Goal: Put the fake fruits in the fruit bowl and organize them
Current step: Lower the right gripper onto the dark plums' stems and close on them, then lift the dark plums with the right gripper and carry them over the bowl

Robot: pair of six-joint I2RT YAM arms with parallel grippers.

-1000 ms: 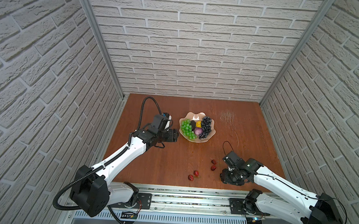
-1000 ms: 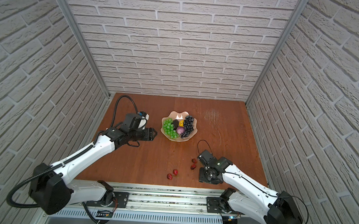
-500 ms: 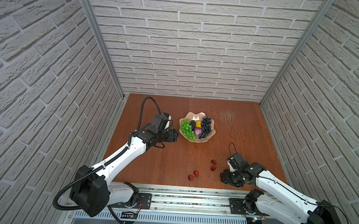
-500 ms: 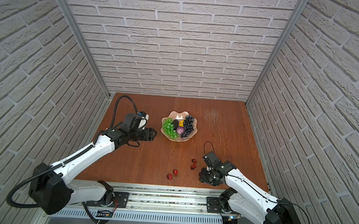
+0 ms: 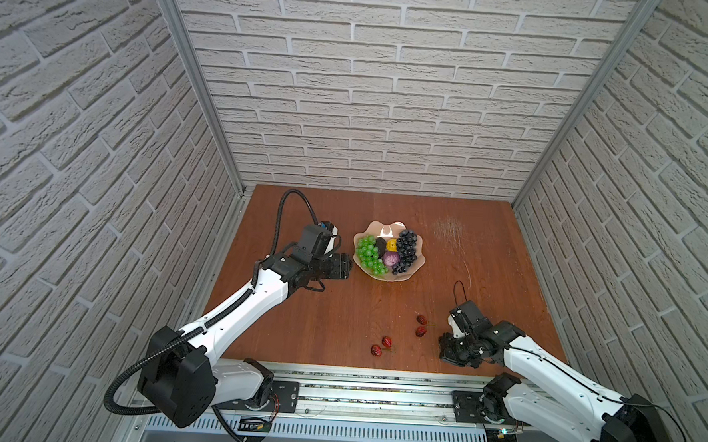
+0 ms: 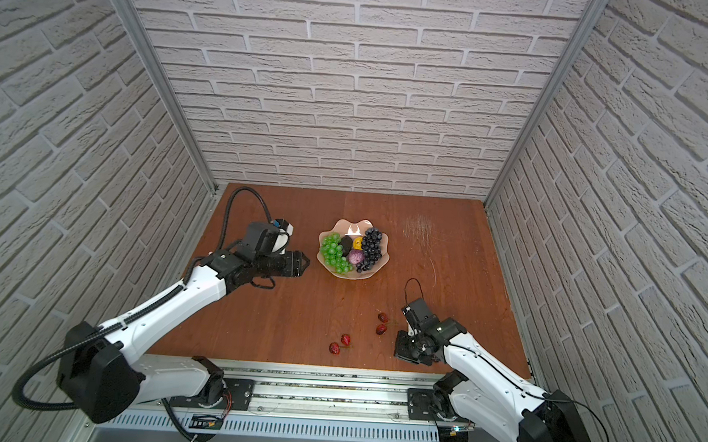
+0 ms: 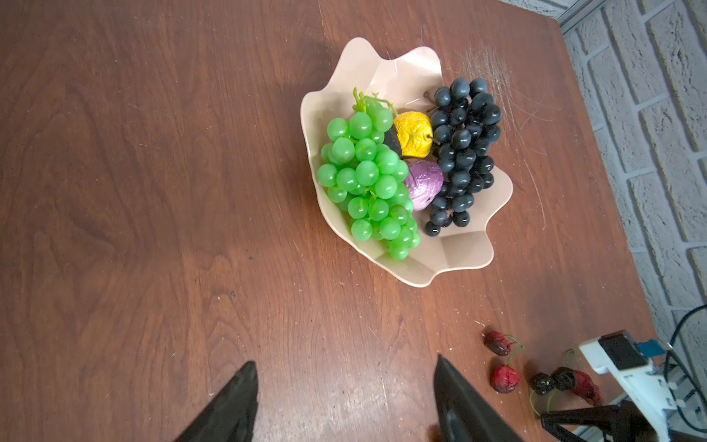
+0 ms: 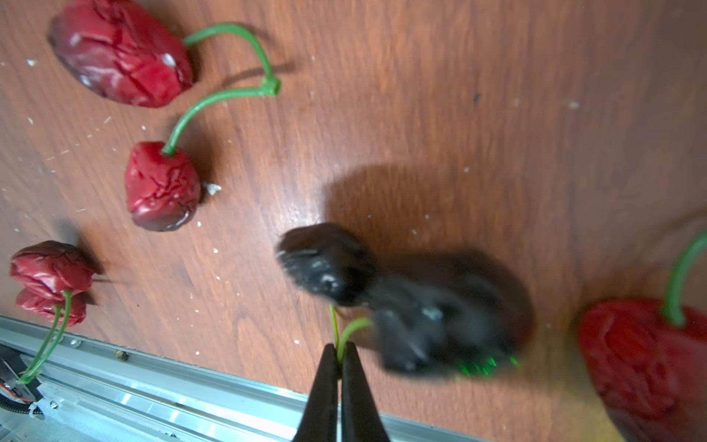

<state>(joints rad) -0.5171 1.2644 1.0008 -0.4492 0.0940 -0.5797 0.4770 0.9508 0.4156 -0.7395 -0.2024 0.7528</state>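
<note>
While my right gripper pinches the dark cherries by their stems, lower right in both top views, my left gripper hangs spread left of the fruit bowl, centre frame

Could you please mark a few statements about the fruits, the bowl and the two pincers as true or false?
1. The right pincer is shut on the green stem of the dark cherries. True.
2. The green grape bunch lies on the table, outside the fruit bowl. False: it lies in the fruit bowl, beside the purple round fruit.
3. The left pincer is open and holds nothing. True.
4. Every cherry is already in the fruit bowl. False: several red cherries lie on the table near the right pincer.
</note>
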